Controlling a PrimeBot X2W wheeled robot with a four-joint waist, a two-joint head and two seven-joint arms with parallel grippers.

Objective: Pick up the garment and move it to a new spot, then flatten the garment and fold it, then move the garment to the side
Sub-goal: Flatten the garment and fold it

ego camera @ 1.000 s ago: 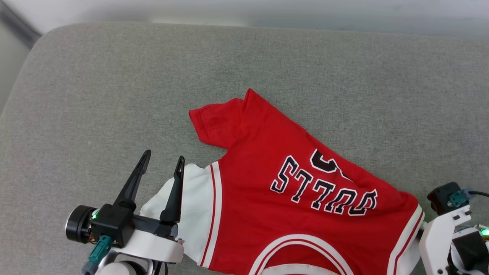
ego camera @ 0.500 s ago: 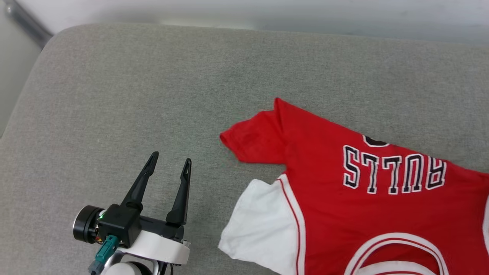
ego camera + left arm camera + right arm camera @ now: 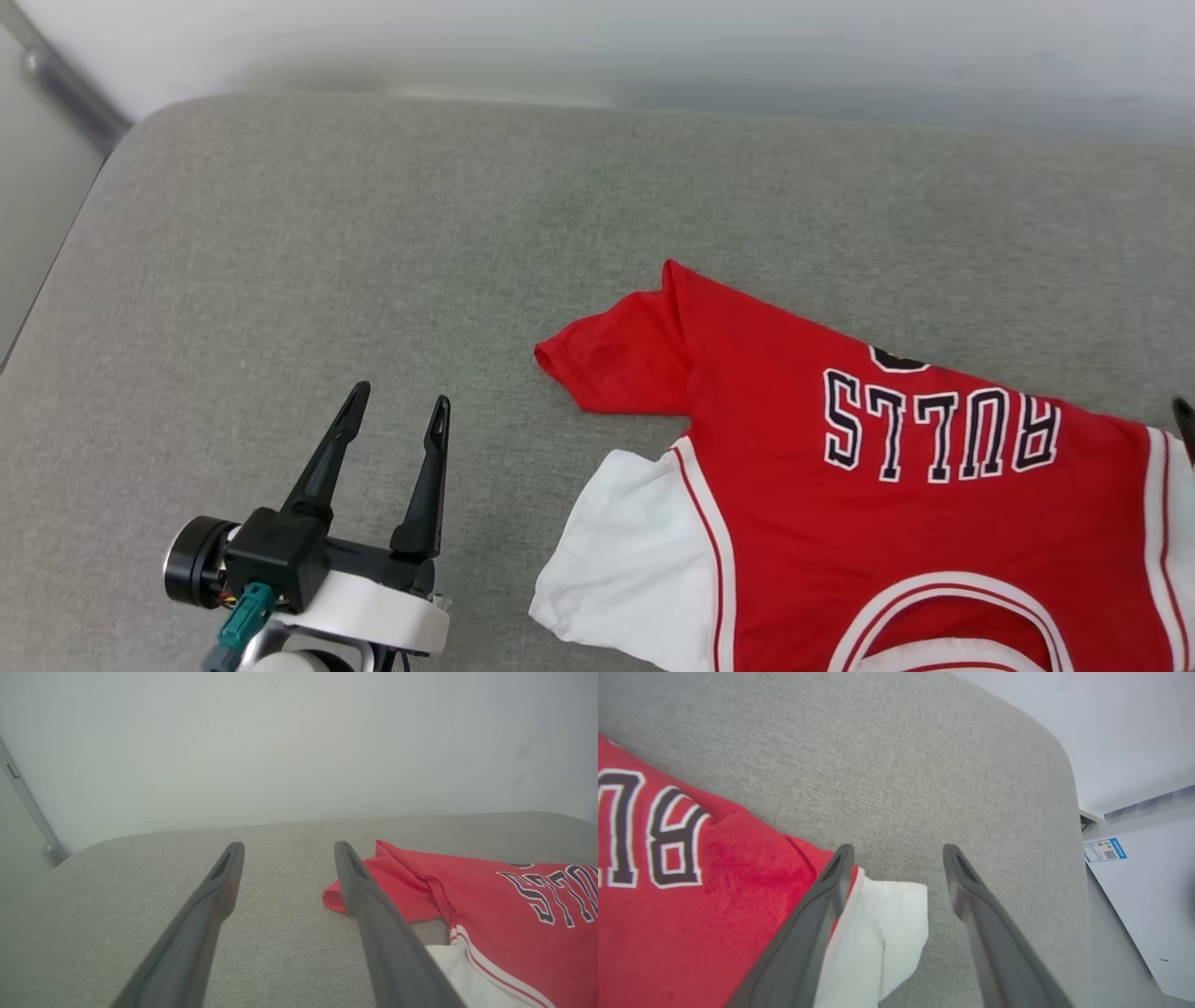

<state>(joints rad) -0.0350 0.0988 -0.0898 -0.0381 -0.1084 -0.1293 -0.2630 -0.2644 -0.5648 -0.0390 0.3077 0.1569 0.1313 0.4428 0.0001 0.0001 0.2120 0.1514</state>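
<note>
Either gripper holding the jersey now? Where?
Nothing is held. The left gripper is open over bare cushion beside the garment; the right gripper is open over its white sleeve, fingers not pinching it.

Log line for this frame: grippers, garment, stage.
left gripper: open, clear of garment | right gripper: open, at white sleeve | garment: lying unfolded on cushion | fold: not yet done

I had the grey fabric-covered bench (image 3: 280,233) in front of me, its far-left corner rounded. On it lay the garment (image 3: 822,560), red and white, over on my right, BULLS lettering upside down, one white sleeve spread flat.
</note>
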